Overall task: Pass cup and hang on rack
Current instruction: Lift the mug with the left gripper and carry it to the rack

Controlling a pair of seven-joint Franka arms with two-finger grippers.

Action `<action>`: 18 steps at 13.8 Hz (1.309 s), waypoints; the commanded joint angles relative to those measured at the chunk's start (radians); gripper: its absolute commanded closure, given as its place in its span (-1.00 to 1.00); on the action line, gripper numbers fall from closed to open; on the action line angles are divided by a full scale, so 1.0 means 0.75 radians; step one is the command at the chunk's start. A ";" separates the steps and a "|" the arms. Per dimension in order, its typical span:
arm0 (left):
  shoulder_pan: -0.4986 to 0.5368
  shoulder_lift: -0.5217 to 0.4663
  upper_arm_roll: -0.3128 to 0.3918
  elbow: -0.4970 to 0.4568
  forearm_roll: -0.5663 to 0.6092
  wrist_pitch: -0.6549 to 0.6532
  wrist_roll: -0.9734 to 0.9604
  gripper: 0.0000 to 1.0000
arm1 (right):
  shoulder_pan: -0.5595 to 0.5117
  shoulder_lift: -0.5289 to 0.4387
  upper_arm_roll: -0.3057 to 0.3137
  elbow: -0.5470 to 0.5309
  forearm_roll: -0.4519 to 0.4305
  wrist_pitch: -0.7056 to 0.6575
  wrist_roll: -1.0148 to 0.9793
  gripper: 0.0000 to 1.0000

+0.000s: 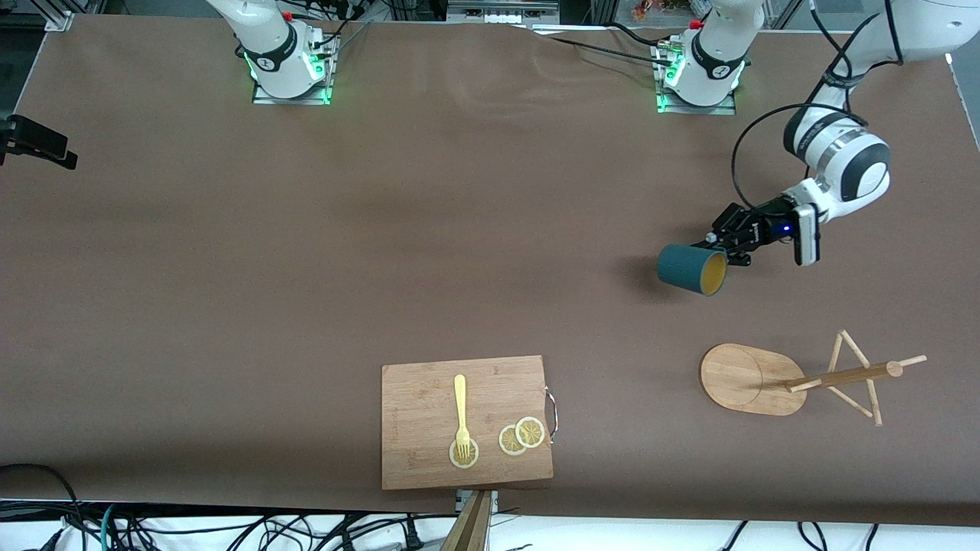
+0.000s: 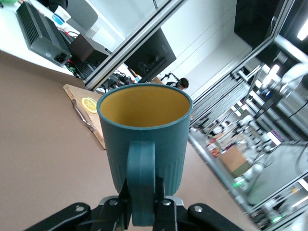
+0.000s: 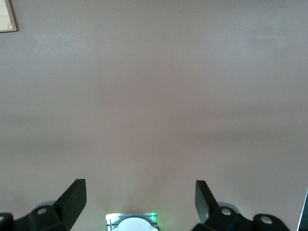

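The cup point(image 1: 691, 268) hangs in the air over the bare tabletop point(image 1: 306, 252) toward the left arm's end, tipped on its side with its yellow-tan mouth showing. I see my left pincer point(image 1: 723, 246) clamped on the cup's handle point(image 2: 141, 180). The rack point(image 1: 796, 378) stands upright on the tabletop, nearer to the front camera than the cup, its oval base flat on the table and its post and pegs rising above it. My right pincer point(image 3: 140, 199) waits up high with its fingers spread wide, holding nothing. A cutting board point(image 1: 467, 431) with a fork point(image 1: 461, 410) and lemon slices point(image 1: 521, 435) lies near the front edge.
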 commanded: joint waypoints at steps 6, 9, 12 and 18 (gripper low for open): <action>0.302 -0.024 -0.023 0.207 0.364 -0.285 -0.680 1.00 | -0.014 -0.012 0.003 -0.006 0.022 0.005 -0.013 -1.00; 0.333 0.046 -0.017 0.314 0.369 -0.375 -0.897 1.00 | -0.014 -0.012 0.003 -0.006 0.020 0.005 -0.013 -1.00; 0.343 0.109 -0.021 0.359 0.360 -0.397 -1.057 1.00 | -0.014 -0.012 0.003 -0.006 0.020 0.005 -0.013 -1.00; 0.341 0.199 -0.021 0.535 0.342 -0.402 -1.384 1.00 | -0.014 -0.012 0.003 -0.006 0.022 0.005 -0.015 -1.00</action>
